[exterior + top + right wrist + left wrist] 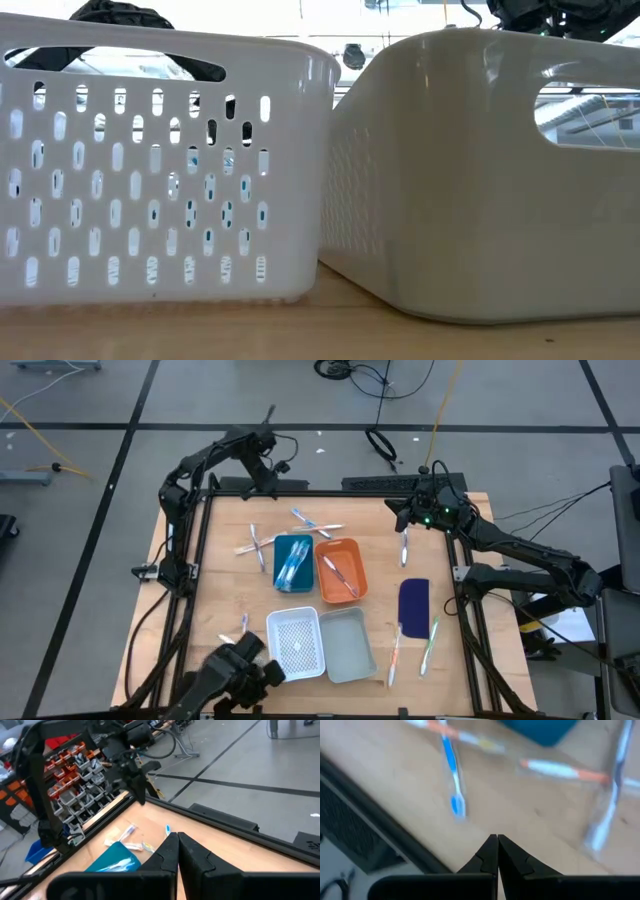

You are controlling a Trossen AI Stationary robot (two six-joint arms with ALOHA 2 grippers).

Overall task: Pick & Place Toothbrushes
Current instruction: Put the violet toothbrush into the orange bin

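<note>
High view: toothbrushes [300, 520] lie scattered on the desk [225, 575] and in the trays.
Left wrist view: left tool [497, 840] pressed together, empty.
Right wrist view: right tool [178, 838] likewise.
Toothbrushes are probably light, stiff and slippery; grip mid-handle.

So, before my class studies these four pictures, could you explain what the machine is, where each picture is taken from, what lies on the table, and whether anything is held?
Two dark robot arms work at a wooden table. One picture looks straight down, one sits at table height, and one is on each wrist. The left gripper and right gripper are both shut and hold nothing. On the table are a blue tray, an orange tray, a white basket, a grey bin, a dark blue piece, and scattered toothbrushes.
</note>
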